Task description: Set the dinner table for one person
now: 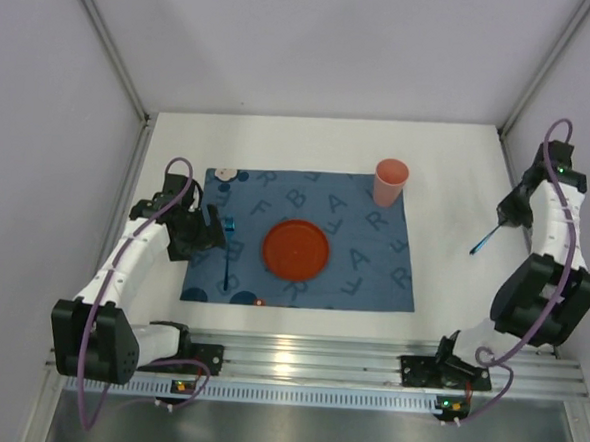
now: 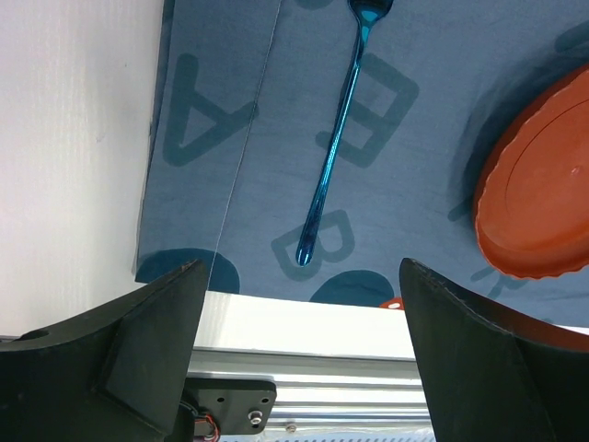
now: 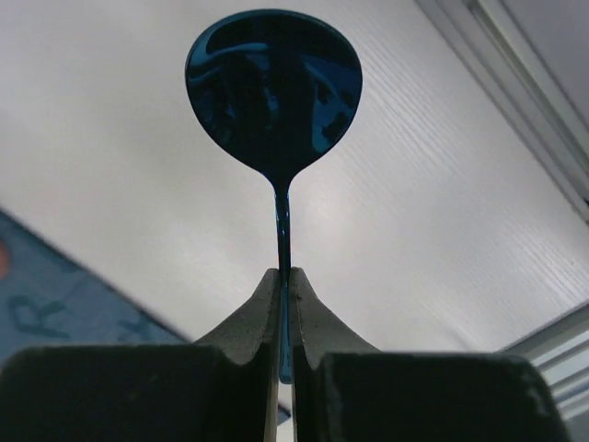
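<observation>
Left hand (image 1: pixel 211 228) (image 2: pixel 302 272): fingers apart, nothing between them, over the left part of the blue letter mat (image 1: pixel 372 276) (image 2: pixel 230 184). Directly under it is 1 blue fork (image 1: pixel 228 262) (image 2: pixel 336 138), flat on the mat, tines far, handle end near, just left of the orange plate (image 1: pixel 296 249) (image 2: pixel 543 193). Fork and plate are apart, not touching.

Right hand (image 1: pixel 503 219) (image 3: pixel 283 276): 2 fingers clamped together on the handle of a blue spoon (image 1: pixel 484 241) (image 3: pixel 273 87), bowl sticking out past the fingertips. It is held over the bare white surface (image 1: pixel 310 142) (image 3: pixel 138 138), right of the mat.

The mat lies mid-surface with the plate roughly at its centre. Pink cup (image 1: pixel 390 182) stands upright at the mat's far right corner. Small orange bit (image 1: pixel 260 301) sits at the mat's near edge (too small to identify). The surface spans the whole cell floor, with an aluminium rail (image 1: pixel 316 363) along the near side.
</observation>
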Robot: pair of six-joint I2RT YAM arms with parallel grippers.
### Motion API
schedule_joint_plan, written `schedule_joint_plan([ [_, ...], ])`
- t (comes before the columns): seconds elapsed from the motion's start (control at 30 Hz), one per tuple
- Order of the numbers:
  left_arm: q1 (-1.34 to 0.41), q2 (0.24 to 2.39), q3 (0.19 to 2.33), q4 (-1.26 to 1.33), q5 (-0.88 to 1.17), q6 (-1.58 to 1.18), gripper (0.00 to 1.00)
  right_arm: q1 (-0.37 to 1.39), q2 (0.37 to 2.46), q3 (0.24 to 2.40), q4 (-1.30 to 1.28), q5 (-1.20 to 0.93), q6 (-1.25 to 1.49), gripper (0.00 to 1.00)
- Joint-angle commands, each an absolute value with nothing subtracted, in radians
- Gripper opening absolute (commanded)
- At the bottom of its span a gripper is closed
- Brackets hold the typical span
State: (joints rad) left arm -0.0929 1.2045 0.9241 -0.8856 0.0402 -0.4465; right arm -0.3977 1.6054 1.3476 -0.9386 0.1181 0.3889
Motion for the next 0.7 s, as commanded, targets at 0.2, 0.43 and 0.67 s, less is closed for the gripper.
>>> schedule_joint_plan([
  [0.2,-0.109,1.186,0.922,-0.861,0.029,-0.454,0.9,0.091,1.318,1.494,-1.127,0.08,0.601,0.0],
  [0.43,-0.132,1.146,0.922,-0.861,0.021,-0.457,0.9,0.631,1.382,1.462,-1.057,0.184,0.7,0.0],
  [0.67,-0.132,1.101,0.92,-0.857,0.015,-0.46,0.91,0.698,1.616,1.368,-0.922,0.19,0.637,0.0],
])
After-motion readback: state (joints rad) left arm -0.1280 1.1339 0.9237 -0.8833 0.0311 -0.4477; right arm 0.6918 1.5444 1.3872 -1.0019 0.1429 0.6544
